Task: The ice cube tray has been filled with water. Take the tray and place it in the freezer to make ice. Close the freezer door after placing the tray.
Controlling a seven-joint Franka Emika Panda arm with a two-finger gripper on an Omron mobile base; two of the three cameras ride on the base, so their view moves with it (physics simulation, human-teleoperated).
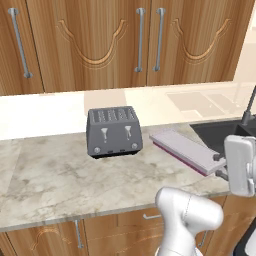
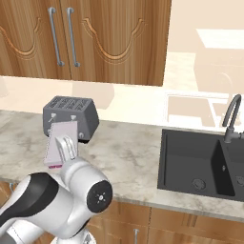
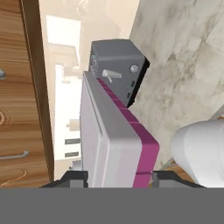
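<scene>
Jaws clamped across the near end of the tray (image 3: 116, 144), the gripper (image 3: 117, 178) holding it.

Above the counter (image 1: 60, 175) just beside the toaster (image 1: 113, 131), the tray's long axis runs straight out from the fingers (image 3: 168, 177), toward the toaster.

The ice cube tray (image 1: 184, 150) is a thin, long rectangular slab with a pale lilac-white top and a magenta-pink edge along its underside. In the left base view it is lifted off the marble counter, lying roughly level and running from far left to near right, with its far end close to the right side of the dark grey toaster. In the hand view the ice cube tray (image 3: 114, 140) stands edge-on, its pale face on one side and pink rim on the other, stretching away toward the toaster.
</scene>
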